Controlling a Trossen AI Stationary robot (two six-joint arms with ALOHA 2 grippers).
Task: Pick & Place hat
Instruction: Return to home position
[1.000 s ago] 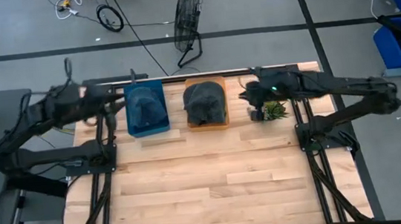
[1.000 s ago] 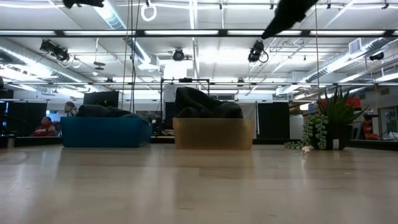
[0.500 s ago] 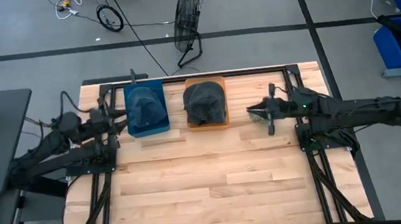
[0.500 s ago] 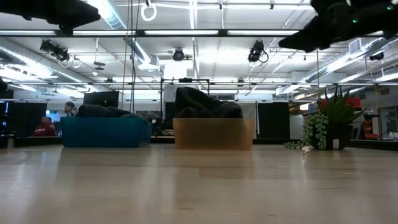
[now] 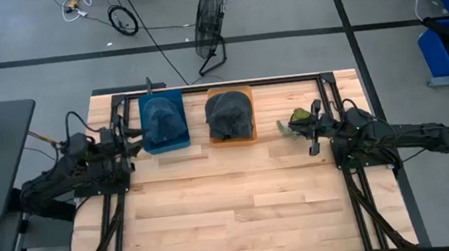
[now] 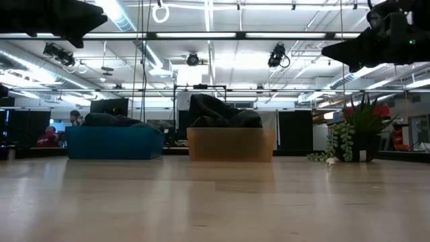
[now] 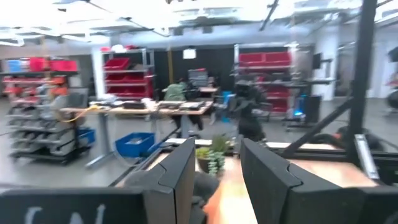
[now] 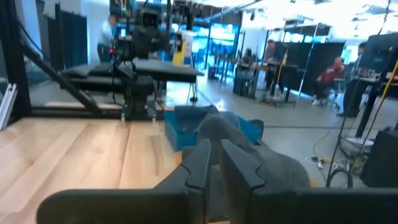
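Note:
Two dark hats rest in bins at the table's far edge. One hat fills the blue bin, the other hat the orange bin. The low view shows both hats bulging above the rims. My left gripper hovers left of the blue bin, open and empty, and its fingers stand apart in the wrist view. My right gripper hovers right of the orange bin beside the plant. Its fingers are close together on nothing, pointing at the nearer hat.
A small potted plant stands at the far right, just beside my right gripper. Bare wooden tabletop stretches from the bins to the near edge. People, shelves and tables show in the room beyond.
The right arm has drawn back from the bins. The left gripper has moved beside the blue bin toward the near edge and sunk lower. The right gripper has withdrawn rightward and nearer, also dropping. Both hats have stayed in their bins.

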